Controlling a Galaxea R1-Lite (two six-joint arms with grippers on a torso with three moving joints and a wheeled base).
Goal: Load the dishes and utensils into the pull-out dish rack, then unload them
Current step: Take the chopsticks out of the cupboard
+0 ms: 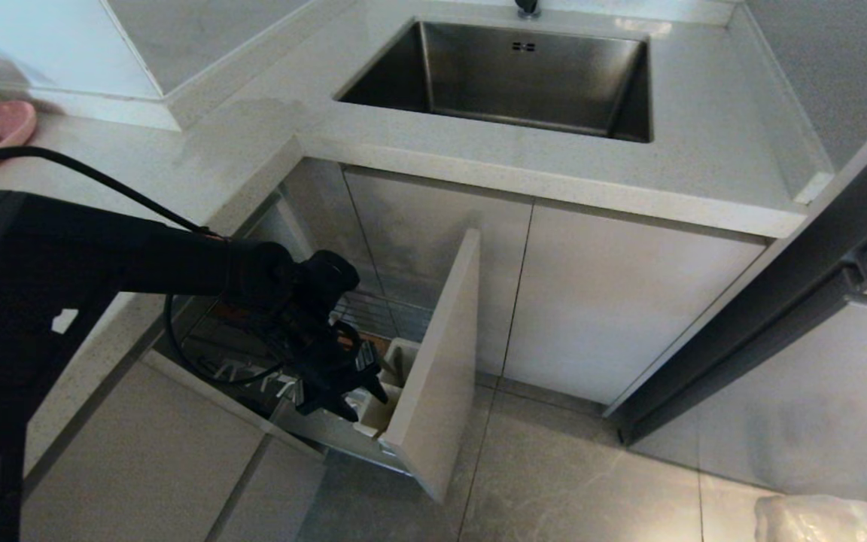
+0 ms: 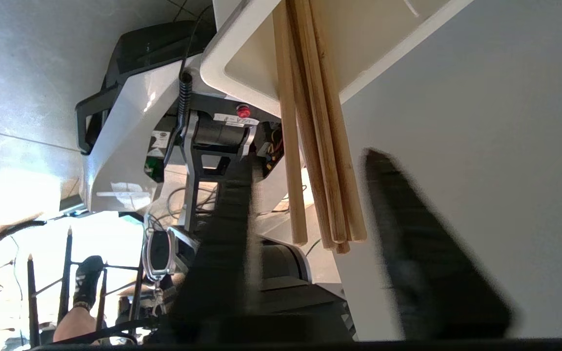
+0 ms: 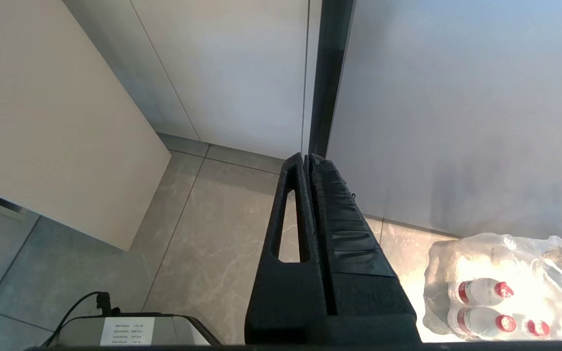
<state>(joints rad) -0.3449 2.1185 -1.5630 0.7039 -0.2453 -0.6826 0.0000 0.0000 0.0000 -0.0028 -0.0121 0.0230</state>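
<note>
The left gripper (image 1: 362,391) hung over the white cup (image 1: 392,391) at the front of the pulled-out rack (image 1: 373,316). Its fingers (image 2: 427,253) stood apart, apparently clear of the chopsticks (image 2: 317,146), which stood in the cup. The right gripper (image 3: 308,161) pointed at the floor (image 3: 212,243), fingers closed on nothing.

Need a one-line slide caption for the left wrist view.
Left gripper open around chopsticks standing in the rack's white utensil cup.
</note>
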